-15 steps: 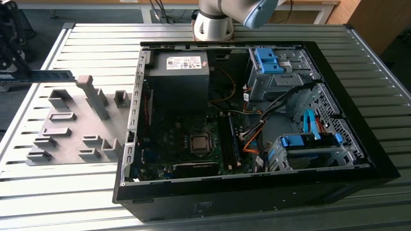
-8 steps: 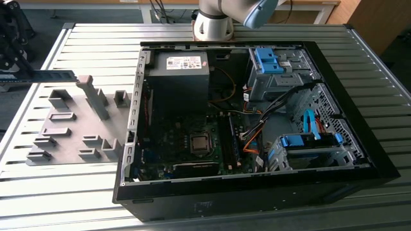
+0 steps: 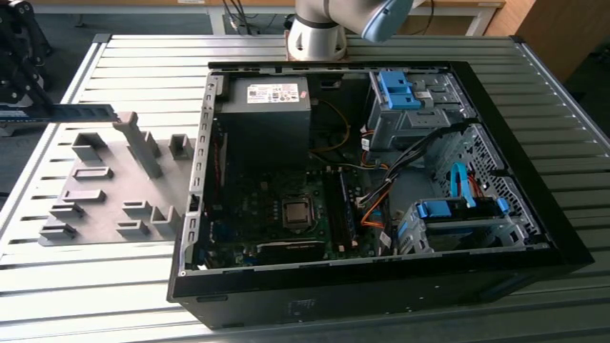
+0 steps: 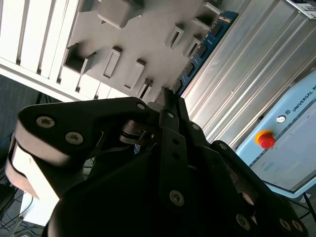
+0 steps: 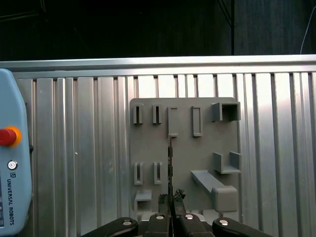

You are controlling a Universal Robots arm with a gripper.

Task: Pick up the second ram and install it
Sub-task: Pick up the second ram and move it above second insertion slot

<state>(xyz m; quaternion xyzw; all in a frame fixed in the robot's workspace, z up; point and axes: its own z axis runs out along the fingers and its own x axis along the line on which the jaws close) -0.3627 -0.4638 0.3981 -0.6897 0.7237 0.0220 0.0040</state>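
Observation:
My gripper [image 3: 16, 113] is at the exterior view's far left and is shut on the second ram [image 3: 84, 111], a slim blue-green board held level on its edge above the far end of the grey fixture plate [image 3: 105, 207]. In the first wrist view the ram [image 5: 170, 160] shows edge-on as a thin dark line running out from the closed fingertips [image 5: 164, 200] over the plate [image 5: 148, 148]. The second wrist view shows the ram's blue face with dark chips [image 4: 202, 49] beyond the gripper [image 4: 167, 98].
The open computer case [image 3: 558, 246] lies on the slatted metal table [image 3: 143, 57] at the exterior view's right, with motherboard, power supply [image 3: 268, 107] and blue drive-bay clips [image 3: 393, 87] inside. The plate carries several raised grey blocks [image 3: 143, 143]. A teach pendant [image 5: 11, 163] lies beside the plate.

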